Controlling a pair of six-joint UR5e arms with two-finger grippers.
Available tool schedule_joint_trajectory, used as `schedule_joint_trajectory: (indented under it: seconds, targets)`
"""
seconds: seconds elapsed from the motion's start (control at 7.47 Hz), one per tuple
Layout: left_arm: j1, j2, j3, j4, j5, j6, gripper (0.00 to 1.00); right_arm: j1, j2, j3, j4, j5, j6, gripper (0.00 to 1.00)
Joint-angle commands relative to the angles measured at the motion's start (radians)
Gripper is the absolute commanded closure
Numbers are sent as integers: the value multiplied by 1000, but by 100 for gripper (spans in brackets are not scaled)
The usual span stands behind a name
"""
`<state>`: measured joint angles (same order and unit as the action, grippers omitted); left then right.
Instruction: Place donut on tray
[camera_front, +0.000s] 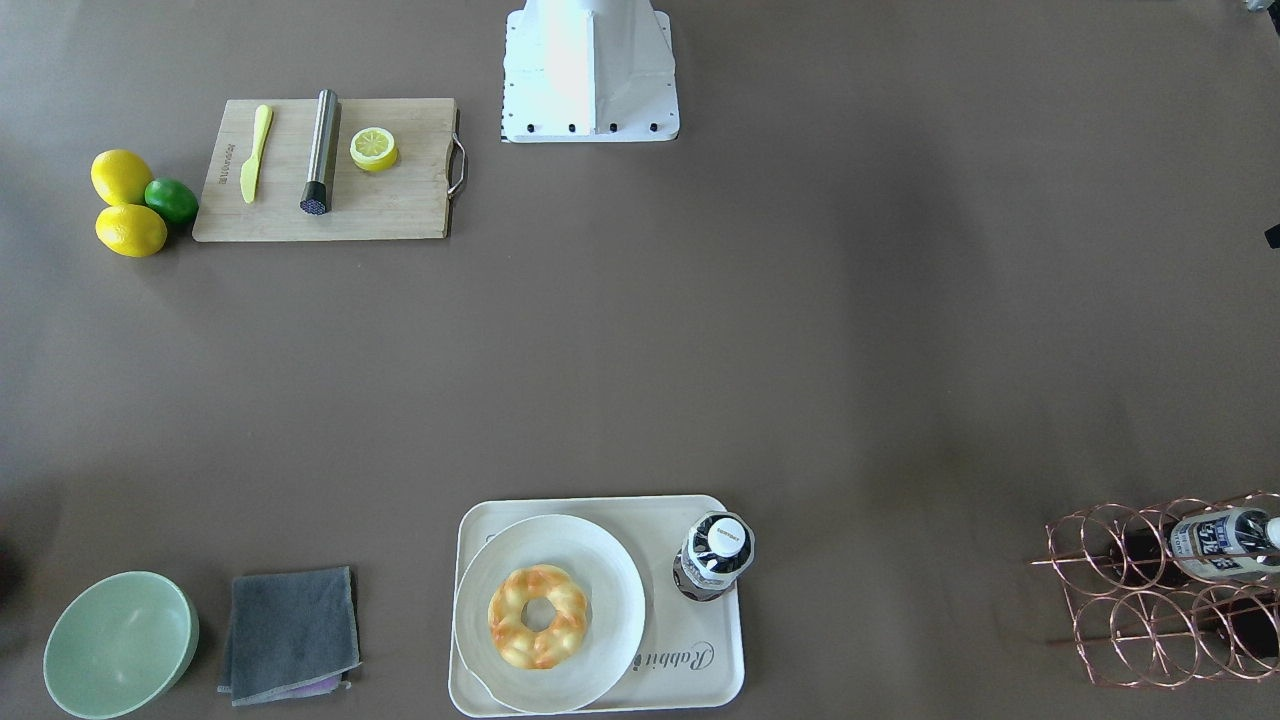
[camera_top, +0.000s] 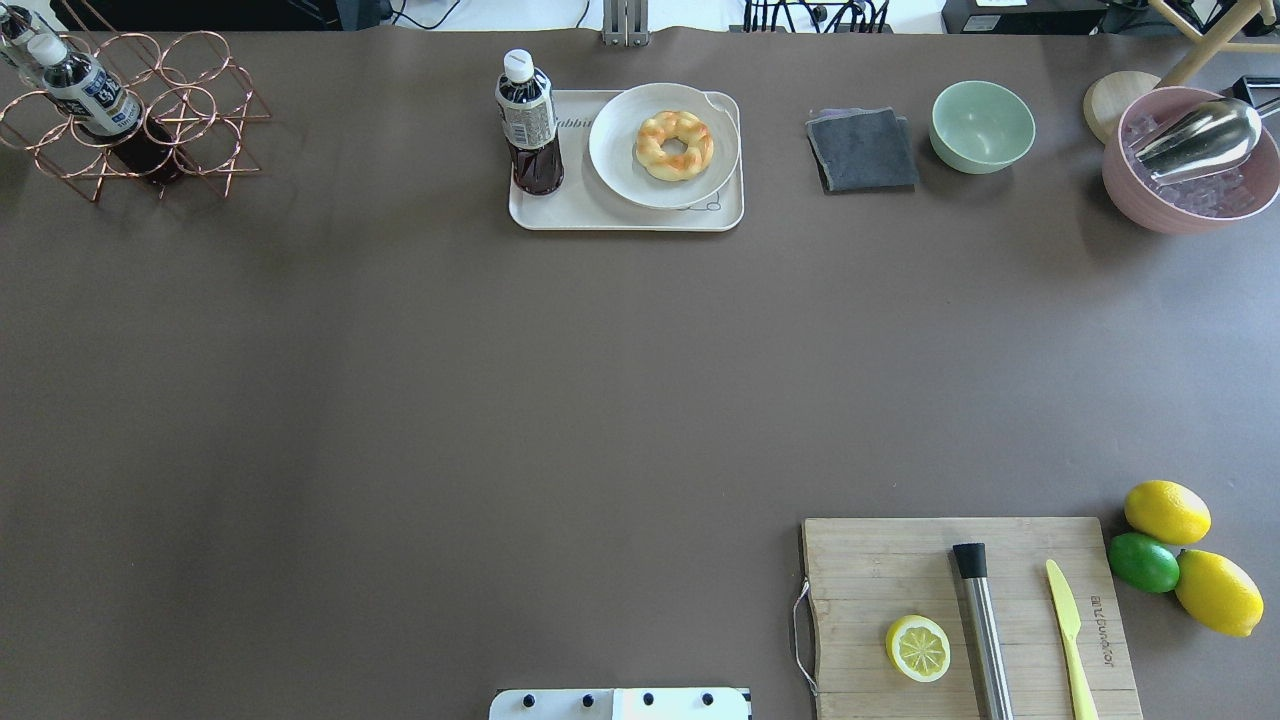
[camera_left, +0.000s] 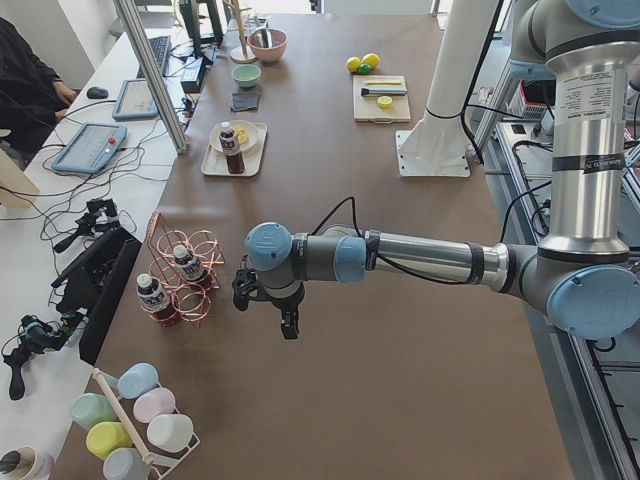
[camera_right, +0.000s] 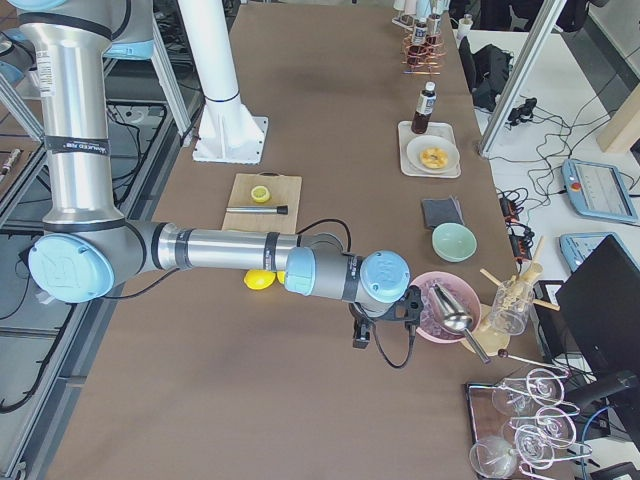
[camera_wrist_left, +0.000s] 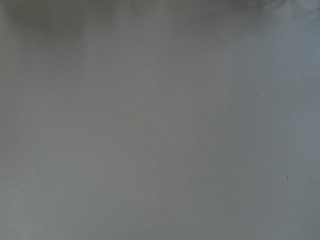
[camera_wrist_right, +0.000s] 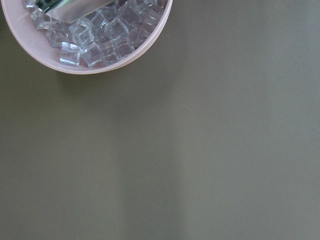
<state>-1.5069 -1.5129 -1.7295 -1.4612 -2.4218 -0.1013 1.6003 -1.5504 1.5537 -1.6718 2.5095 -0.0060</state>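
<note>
The donut (camera_front: 538, 616) is golden-yellow with orange-brown patches and lies on a round off-white plate (camera_front: 600, 565). The plate rests on the cream tray (camera_front: 695, 675). In the overhead view the donut (camera_top: 675, 145) is at the far middle of the table, on the tray (camera_top: 560, 212). My left gripper (camera_left: 289, 328) shows only in the exterior left view, hanging over bare table beside the wire rack, far from the tray. My right gripper (camera_right: 360, 340) shows only in the exterior right view, next to the pink bowl. I cannot tell whether either gripper is open or shut.
A dark drink bottle (camera_front: 715, 555) stands on the tray beside the plate. A grey cloth (camera_top: 862, 150) and a green bowl (camera_top: 982, 126) lie right of the tray. A pink bowl of ice (camera_top: 1190, 165), a copper wire rack (camera_top: 130, 120) and a cutting board (camera_top: 960, 610) are also there.
</note>
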Motion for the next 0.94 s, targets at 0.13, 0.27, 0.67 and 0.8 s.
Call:
schedule_joint_trajectory:
  seconds: [0.13,0.27,0.67,0.8]
  targets:
    - [-7,10,-16,59,1,3,2,3,-23,11,-5,-31,-12,0]
    - [-7,10,-15,59,4,3,2,3,-27,13,-5,-32,-12,0]
    - [-6,13,-13,58,4,2,2,3,-28,17,-5,-60,-11,0]
    - [-6,13,-13,58,4,2,2,3,-28,17,-3,-64,-11,0]
